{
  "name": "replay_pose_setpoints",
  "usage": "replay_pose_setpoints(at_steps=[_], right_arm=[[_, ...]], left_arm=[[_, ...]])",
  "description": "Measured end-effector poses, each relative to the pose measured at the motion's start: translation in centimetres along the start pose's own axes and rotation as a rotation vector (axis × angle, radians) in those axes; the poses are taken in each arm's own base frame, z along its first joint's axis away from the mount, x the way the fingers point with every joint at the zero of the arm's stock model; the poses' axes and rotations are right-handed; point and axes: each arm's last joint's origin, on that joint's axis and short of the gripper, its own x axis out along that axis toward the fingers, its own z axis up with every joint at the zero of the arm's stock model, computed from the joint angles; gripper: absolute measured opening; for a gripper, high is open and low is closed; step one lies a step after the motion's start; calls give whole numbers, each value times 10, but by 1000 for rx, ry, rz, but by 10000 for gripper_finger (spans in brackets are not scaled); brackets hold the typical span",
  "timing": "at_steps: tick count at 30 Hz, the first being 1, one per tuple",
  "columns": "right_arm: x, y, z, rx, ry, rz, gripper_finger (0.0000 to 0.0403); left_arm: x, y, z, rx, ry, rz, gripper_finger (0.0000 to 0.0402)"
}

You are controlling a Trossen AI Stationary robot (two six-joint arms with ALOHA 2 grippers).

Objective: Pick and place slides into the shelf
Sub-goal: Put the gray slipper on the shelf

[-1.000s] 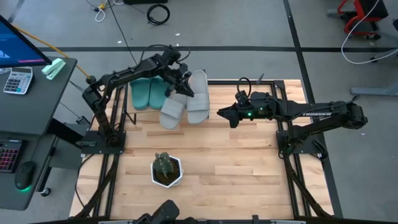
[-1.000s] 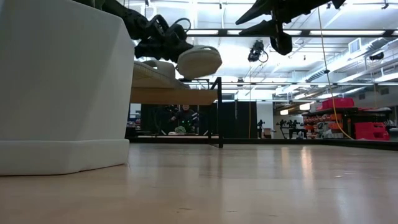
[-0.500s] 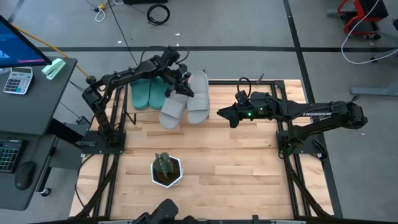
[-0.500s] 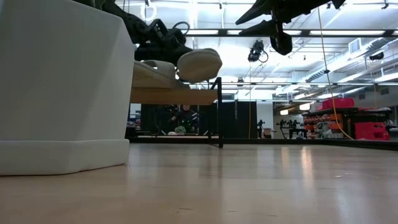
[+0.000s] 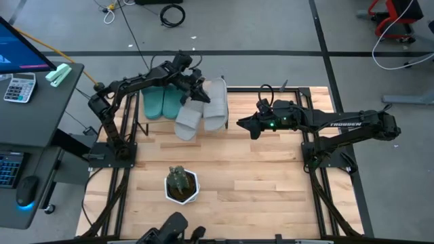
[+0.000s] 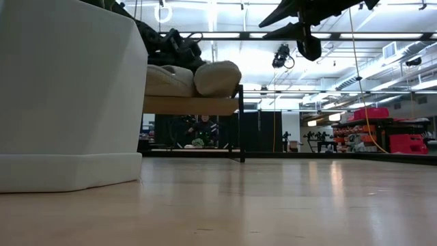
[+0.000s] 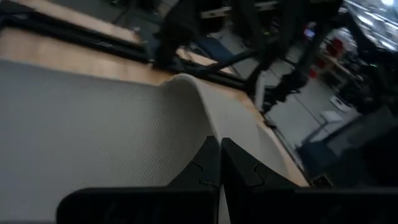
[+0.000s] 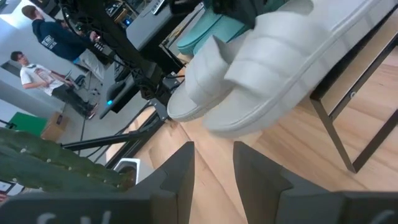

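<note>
Two teal slides (image 5: pixel 163 100) lie side by side on the shelf (image 6: pixel 191 106). A grey slide (image 5: pixel 188 120) lies slanted beside them, its near end past the shelf's near edge. The second grey slide (image 5: pixel 216 105) lies at the shelf's right end, and my left gripper (image 5: pixel 196 91) is shut on it. In the low view this slide (image 6: pixel 218 77) rests on the board. My right gripper (image 5: pixel 241 124) hovers open above the table, to the right of the shelf, touching nothing. My left gripper (image 7: pixel 219 155) holds the right-hand grey slide by its left side edge, toward its far end (image 5: pixel 207 95). It comes slanting down from the table's left. The fingers themselves hide the exact place of contact. The slide lies level, its sole on the shelf's top board.
A potted cactus in a white pot (image 5: pixel 182 185) stands near the table's near edge and fills the left of the low view (image 6: pixel 68 96). Bare wooden tabletop (image 5: pixel 258 169) spreads to the right of the shelf and pot. People (image 8: pixel 37 56) show beyond the table.
My left gripper has moved down and slightly toward the far edge, still shut on the right-hand grey slide. The slide, held lifted and tilted above the shelf a second ago, now lies level on the board beside the other grey slide.
</note>
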Motion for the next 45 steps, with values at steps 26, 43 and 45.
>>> replay_pose_setpoints(at_steps=[26, 43, 45], right_arm=[[0, 0, 0, -2, -1, 1, 116], [0, 0, 0, -4, 0, 1, 116], [0, 0, 0, -4, -1, 1, 116]], left_arm=[[-9, -8, 0, -80, 15, 4, 4], [-9, -9, -9, -166, 98, 113, 4], [-9, -8, -9, -173, 105, 139, 4]])
